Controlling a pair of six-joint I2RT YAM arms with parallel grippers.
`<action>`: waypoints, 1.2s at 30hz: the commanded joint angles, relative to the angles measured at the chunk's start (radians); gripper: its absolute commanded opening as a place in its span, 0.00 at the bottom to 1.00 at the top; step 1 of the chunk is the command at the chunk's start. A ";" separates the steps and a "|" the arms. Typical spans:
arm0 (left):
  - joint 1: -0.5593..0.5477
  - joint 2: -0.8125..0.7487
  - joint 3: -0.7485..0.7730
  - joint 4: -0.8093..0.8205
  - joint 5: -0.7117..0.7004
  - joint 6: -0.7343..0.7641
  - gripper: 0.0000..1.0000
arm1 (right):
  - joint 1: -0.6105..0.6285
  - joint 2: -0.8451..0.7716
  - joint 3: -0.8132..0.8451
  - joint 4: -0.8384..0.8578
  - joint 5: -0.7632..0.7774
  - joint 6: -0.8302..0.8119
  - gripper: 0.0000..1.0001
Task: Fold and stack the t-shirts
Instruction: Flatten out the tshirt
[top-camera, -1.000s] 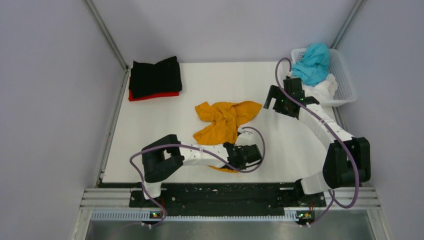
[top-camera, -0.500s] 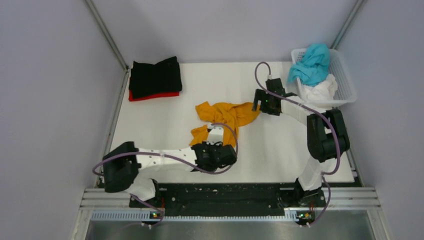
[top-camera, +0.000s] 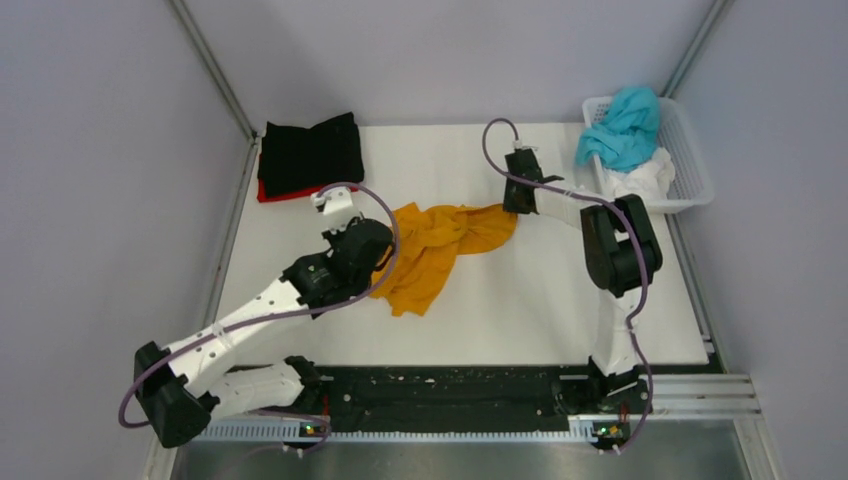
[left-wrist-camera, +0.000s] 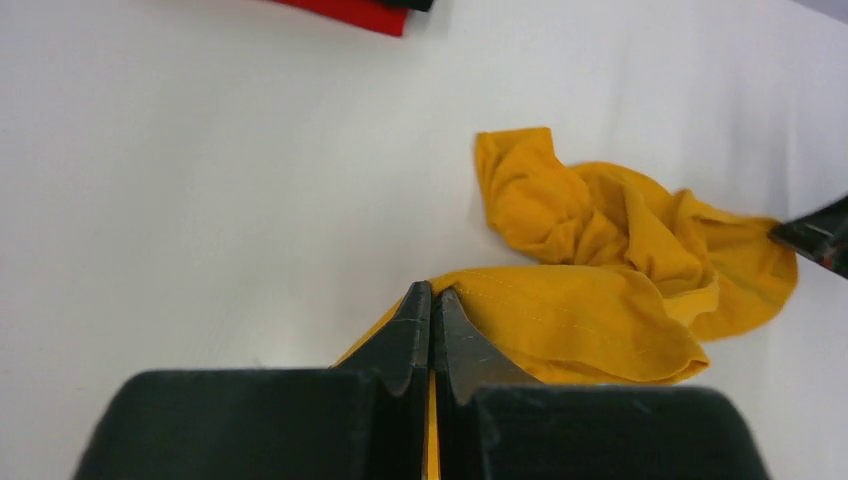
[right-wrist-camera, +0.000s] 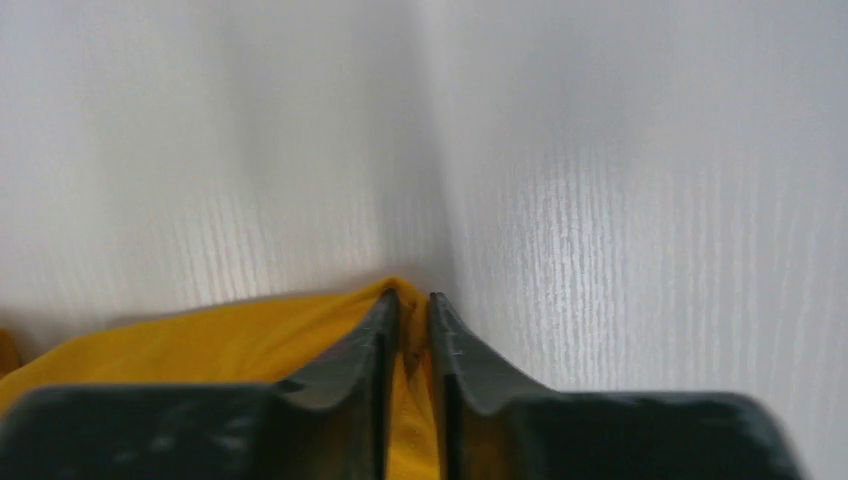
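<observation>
The orange t-shirt (top-camera: 437, 250) lies crumpled mid-table, stretched between both arms. My left gripper (top-camera: 378, 262) is shut on its left hem; in the left wrist view the fingers (left-wrist-camera: 431, 303) pinch the orange t-shirt (left-wrist-camera: 600, 290). My right gripper (top-camera: 512, 208) is closing on the shirt's far right corner, and orange cloth (right-wrist-camera: 250, 345) fills the narrow gap between its fingers (right-wrist-camera: 411, 300). A folded black t-shirt (top-camera: 311, 152) rests on a red one (top-camera: 300, 192) at the back left. Teal (top-camera: 625, 125) and white (top-camera: 640, 178) t-shirts sit in the basket.
The white lattice basket (top-camera: 690, 150) stands at the back right corner. Grey walls close in the table on three sides. The left arm reaches diagonally across the near left of the table (top-camera: 560, 300). The right arm stands along the right side.
The left gripper has shut on the orange shirt and carried its hem left and away from the near edge. The right gripper moved left to the shirt's corner and is closing on it.
</observation>
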 joint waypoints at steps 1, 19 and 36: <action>0.088 -0.049 0.027 0.039 -0.016 0.105 0.00 | 0.010 0.031 -0.027 -0.052 0.081 0.033 0.07; 0.182 -0.141 0.404 0.178 -0.007 0.516 0.00 | 0.014 -0.732 0.055 -0.096 0.214 -0.215 0.00; 0.182 -0.203 1.033 0.015 0.615 0.706 0.00 | 0.014 -1.042 0.634 -0.300 -0.163 -0.321 0.00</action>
